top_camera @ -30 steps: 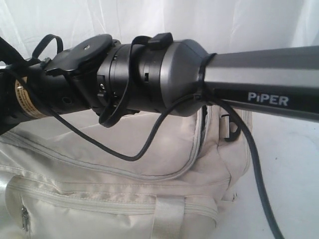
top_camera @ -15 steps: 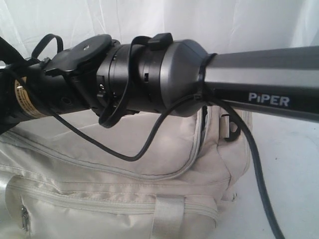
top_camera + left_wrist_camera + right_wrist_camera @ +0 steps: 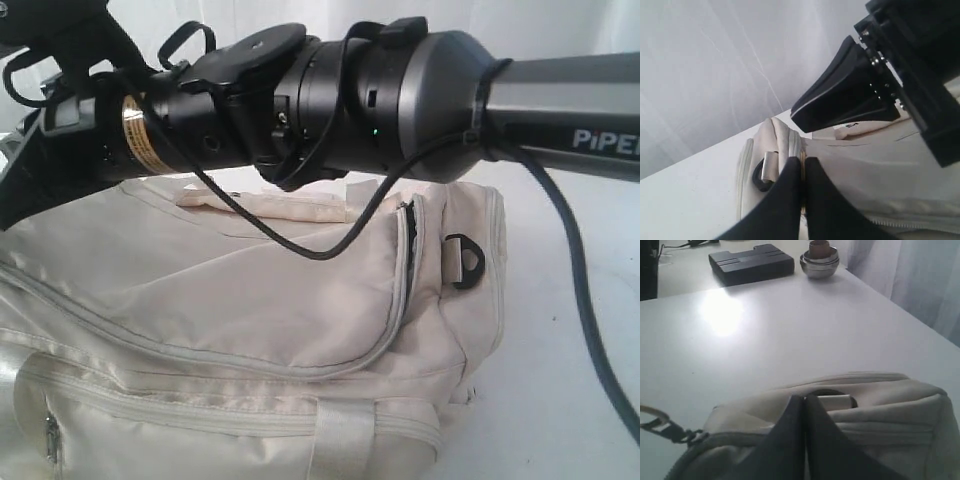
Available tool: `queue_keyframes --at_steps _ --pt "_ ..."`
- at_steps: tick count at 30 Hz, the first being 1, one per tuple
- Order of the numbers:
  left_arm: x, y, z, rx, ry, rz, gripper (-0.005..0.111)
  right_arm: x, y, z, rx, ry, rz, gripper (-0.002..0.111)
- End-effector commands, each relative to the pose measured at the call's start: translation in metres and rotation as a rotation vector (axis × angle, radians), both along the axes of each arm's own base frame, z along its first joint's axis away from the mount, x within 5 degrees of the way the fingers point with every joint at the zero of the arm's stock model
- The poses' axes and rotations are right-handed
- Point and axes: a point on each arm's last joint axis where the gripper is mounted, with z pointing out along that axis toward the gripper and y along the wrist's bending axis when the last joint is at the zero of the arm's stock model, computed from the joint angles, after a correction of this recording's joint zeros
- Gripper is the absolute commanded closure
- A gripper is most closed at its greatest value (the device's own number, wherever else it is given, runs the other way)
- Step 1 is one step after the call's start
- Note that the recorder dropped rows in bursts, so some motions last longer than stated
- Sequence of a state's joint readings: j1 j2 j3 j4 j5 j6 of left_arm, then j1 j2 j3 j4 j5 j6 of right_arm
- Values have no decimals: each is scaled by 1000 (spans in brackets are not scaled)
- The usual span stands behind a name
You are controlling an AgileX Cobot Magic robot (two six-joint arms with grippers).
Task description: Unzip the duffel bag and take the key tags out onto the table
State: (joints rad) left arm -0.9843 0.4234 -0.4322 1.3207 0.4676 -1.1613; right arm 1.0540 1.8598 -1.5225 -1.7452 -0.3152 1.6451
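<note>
Black arm bars space above duffel bag

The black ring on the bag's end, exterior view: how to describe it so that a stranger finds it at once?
Start from the duffel bag, large and cream, lying on the white table. On its end at the right of the exterior view, beside the curved zipper, hangs the black D-ring. It is the only dark fitting there; zipper and handle are cream.
</note>
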Motion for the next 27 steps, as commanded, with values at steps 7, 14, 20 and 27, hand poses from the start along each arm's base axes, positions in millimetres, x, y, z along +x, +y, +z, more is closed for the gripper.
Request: queue_keyframes --at_steps 7,14,20,27 --pt "-1 -2 7 -12 -39 -33 107 -6 -10 -2 -8 103 206 75" --pt "-2 -5 8 -11 -60 -66 107 -7 -11 -12 -31 66 325 46" --pt "-4 -8 9 -20 -70 -109 107 -11 2 -18 53 47 340 50" --pt "-5 -10 10 -25 -76 -136 107 -9 3 -14 96 48 310 81"
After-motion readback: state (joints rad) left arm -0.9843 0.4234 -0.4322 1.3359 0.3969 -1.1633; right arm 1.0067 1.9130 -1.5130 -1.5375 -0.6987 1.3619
